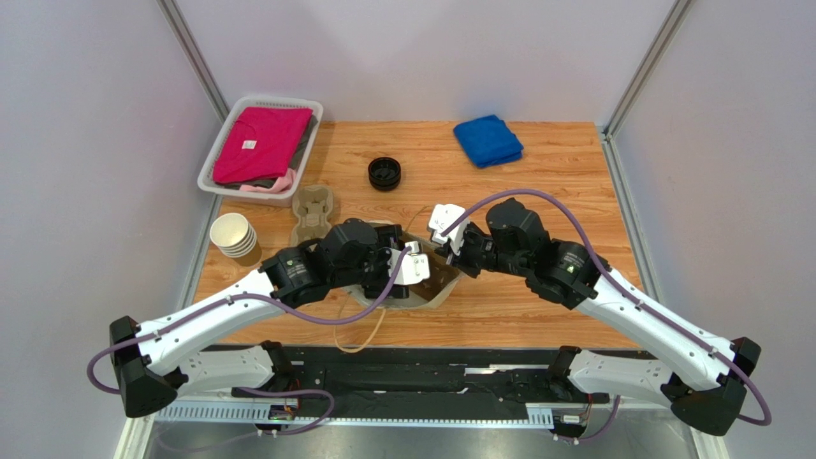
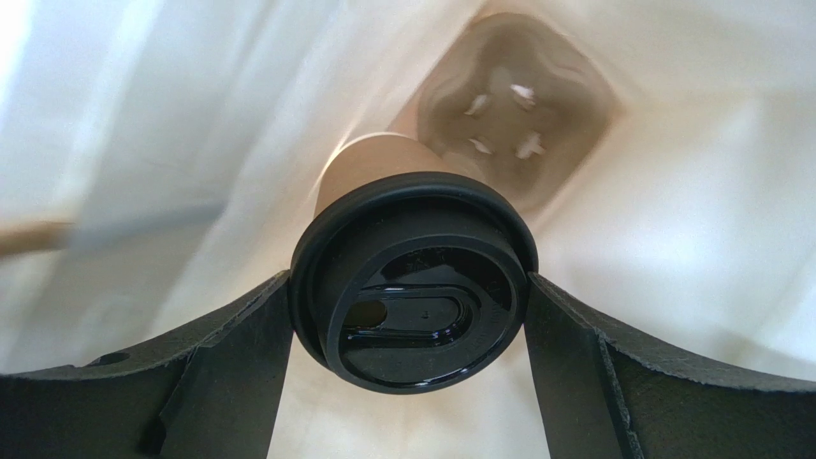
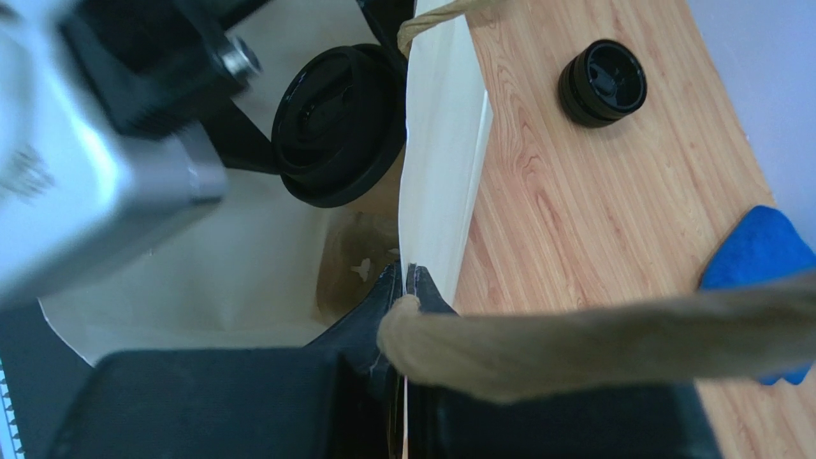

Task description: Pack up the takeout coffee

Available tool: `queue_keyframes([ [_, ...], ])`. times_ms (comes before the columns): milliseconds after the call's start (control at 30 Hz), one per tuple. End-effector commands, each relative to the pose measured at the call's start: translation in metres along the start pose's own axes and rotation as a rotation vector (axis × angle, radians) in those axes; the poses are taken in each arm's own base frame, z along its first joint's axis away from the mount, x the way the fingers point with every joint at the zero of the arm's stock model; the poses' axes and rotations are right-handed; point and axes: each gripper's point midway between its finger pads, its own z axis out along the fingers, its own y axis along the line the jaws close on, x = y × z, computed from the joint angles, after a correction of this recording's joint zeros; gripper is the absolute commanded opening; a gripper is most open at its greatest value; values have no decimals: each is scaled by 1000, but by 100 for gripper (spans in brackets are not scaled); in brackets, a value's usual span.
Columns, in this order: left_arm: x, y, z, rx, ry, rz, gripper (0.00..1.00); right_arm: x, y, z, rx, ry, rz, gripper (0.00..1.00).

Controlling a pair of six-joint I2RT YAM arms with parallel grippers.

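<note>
The takeout coffee (image 2: pixel 412 282), a tan paper cup with a black lid, hangs inside a white-lined paper bag (image 2: pixel 690 239). My left gripper (image 2: pixel 410 287) is shut on it, one finger on each side of the lid rim. In the right wrist view the lid (image 3: pixel 340 124) shows inside the bag, beside the bag's wall (image 3: pixel 436 172). My right gripper (image 3: pixel 410 277) is shut on the top edge of that wall, next to a rope handle (image 3: pixel 594 335). From above, both grippers meet over the bag (image 1: pixel 442 287) at the table's middle front.
A brown moulded shape (image 2: pixel 517 115) lies at the bag's bottom. On the table are a pile of loose black lids (image 1: pixel 384 173), a pulp cup carrier (image 1: pixel 314 212), a stack of lidless cups (image 1: pixel 233 236), a basket (image 1: pixel 206 177) of clothes and a blue cloth (image 1: pixel 487 140).
</note>
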Motion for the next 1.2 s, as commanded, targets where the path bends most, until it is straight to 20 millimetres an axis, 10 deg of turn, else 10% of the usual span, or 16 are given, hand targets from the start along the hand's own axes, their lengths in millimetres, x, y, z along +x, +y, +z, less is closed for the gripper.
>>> queue_keyframes([
  [0,-19,4,-26,87,-24,194,10,-25,0,-18,-25,-105,-128,0],
  [467,-67,7,-26,226,5,191,8,-40,-4,-9,-135,-99,-114,0],
  [1167,-60,-13,-42,377,6,442,6,-48,-15,-23,-203,-75,-117,0],
])
